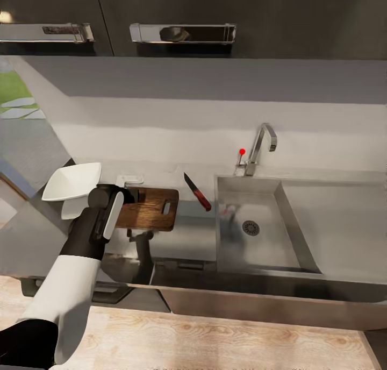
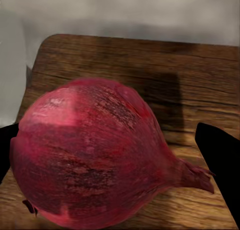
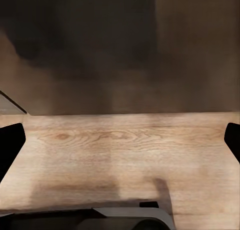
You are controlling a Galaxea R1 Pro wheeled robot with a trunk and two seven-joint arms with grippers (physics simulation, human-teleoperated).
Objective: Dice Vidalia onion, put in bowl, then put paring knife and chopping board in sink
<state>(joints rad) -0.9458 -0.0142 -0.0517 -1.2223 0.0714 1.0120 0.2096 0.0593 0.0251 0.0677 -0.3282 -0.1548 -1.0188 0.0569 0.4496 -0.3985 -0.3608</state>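
1. Head view: the long smooth grey desk (image 1: 183, 241) carries a small dark-brown wooden chopping board with an oval handle hole (image 1: 153, 208), lying at about 9 o'clock from the rectangular stainless-steel sink (image 1: 258, 227).
2. The left arm reaches over the board's left end, and the left claw (image 1: 129, 197) is mostly hidden behind the wrist there, so its state cannot be told from this view.
3. A shallow white squarish bowl (image 1: 72, 182) stands at 9 o'clock from the board, just beside the arm.
4. A slim paring knife with a red handle and a dark blade (image 1: 197, 192) lies on the desk between the board and the sink, apart from both.
5. A chrome tap with a red knob (image 1: 258, 149) stands at 12 o'clock from the basin.
6. Left wrist view: the pinkish-red round Vidalia onion with a pointed tip (image 2: 95, 155) sits on the wooden board (image 2: 200, 74). The two dark fingers (image 2: 220, 160) stand apart on either side of it; whether they touch it I cannot tell.
7. Right wrist view: the right claw (image 3: 120, 145) has its fingers (image 3: 10, 145) wide apart, nothing between them, above a light wooden floor (image 3: 125, 155).
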